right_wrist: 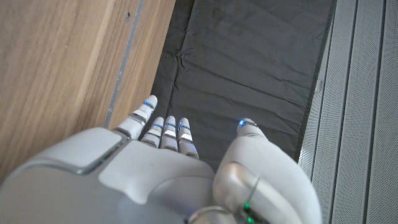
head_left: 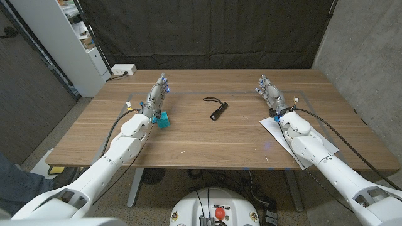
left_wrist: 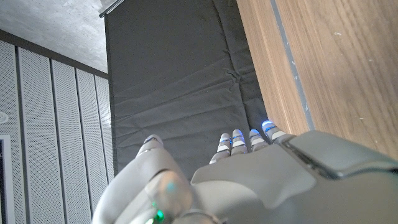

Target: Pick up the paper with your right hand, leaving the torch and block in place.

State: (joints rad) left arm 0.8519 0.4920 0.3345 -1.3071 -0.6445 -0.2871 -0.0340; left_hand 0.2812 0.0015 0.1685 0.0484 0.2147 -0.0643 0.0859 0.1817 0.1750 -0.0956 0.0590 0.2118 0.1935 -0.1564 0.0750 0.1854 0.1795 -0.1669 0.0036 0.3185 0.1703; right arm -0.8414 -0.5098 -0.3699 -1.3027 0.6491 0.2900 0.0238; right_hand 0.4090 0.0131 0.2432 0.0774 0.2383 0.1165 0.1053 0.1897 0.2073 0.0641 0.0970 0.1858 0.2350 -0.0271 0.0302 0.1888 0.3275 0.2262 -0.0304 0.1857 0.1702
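Black curtain hangs behind the wooden table [head_left: 207,141]. Paper [head_left: 295,139] lies under the right arm, near the table's front right. Right robot hand [head_left: 270,91] and left robot hand [head_left: 157,94] are empty, fingers extended. Torch [head_left: 218,113] lies mid-table; teal block [head_left: 163,120] lies below the left wrist. No readable writing.

wooden table [head_left: 207,141] w/ blue tape outline [head_left: 308,94], black curtain [head_left: 207,31] behind, white power strip [head_left: 123,69] at far left corner, white shelf unit [head_left: 69,37] beyond, concrete wall [head_left: 364,50] right.
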